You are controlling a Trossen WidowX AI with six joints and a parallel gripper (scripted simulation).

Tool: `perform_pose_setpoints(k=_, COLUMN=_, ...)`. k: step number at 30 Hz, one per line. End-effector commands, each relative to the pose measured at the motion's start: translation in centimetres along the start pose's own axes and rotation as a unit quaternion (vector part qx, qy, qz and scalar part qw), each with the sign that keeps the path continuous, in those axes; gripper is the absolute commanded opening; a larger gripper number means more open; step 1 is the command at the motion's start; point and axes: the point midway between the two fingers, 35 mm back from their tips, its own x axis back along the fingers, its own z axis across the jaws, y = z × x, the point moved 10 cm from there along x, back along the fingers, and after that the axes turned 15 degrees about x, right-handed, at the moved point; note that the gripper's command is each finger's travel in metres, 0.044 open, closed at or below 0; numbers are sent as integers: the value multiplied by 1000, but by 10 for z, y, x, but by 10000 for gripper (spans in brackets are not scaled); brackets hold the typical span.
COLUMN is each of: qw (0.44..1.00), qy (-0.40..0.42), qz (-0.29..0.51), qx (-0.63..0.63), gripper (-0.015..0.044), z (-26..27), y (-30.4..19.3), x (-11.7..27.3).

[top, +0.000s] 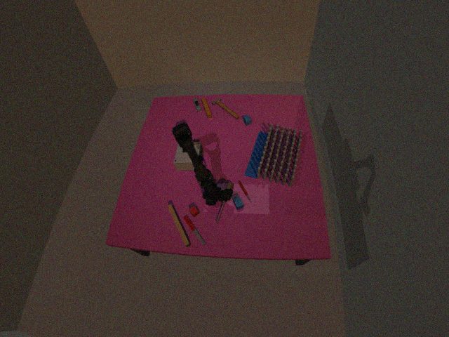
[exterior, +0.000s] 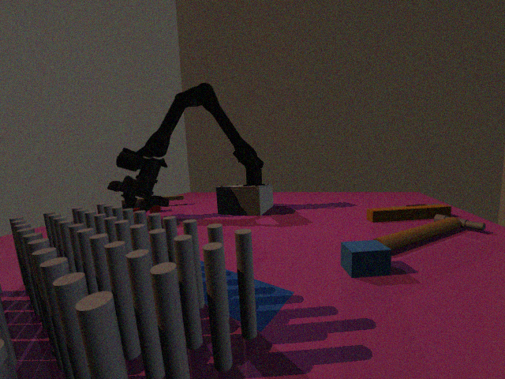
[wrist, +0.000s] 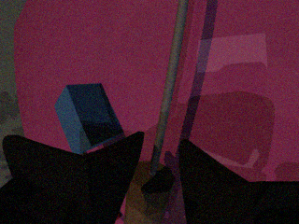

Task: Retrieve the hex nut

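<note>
the black arm (top: 196, 161) (exterior: 222, 118) rises from a pale box (top: 184, 166) (exterior: 266, 200) and bends down toward the tabletop (top: 152, 225) (exterior: 440, 309) (wrist: 117, 28). its jaws stand partly apart above the brown handle (top: 230, 186) (wrist: 146, 198) of a rod tool; the handle shows through the gap, and they aren't clamped on it. the tool's thin grey rod (top: 219, 213) (wrist: 170, 84) reaches away from them, with a blue block (top: 238, 201) (wrist: 91, 117) to one side.

the metal spacers (top: 280, 154) (exterior: 245, 281) are upright in close rows, well apart from the jaws. the blue taped strip (top: 257, 155) (exterior: 245, 291) lies flat along their front. i can't make out the hex nut in the dim, grainy views, so i can't tell where it is.

a hammer (top: 227, 109) (exterior: 420, 233) lies near an orange bar (top: 206, 107) (exterior: 407, 213); a red-handled screwdriver (top: 190, 223) is beside a long yellow bar (top: 178, 222) (exterior: 175, 198).
</note>
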Motion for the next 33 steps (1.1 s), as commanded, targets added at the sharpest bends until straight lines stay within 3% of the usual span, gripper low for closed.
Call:
perform_pose_setpoints(k=1, qw=1000, qy=0, qz=0, qx=0, gripper=236, z=0, y=0, x=0)
perform_pose_setpoints(k=9, qw=1000, qy=0, qz=0, qx=0, gripper=440, z=0, y=0, x=0)
perform_pose_setpoints(k=19, qw=1000, qy=8, qz=-2, qx=4, gripper=440, z=32, y=10, x=60)
perform_pose_setpoints(k=33, qw=1000, qy=8, qz=-1, qx=2, gripper=440, z=33, y=10, x=64)
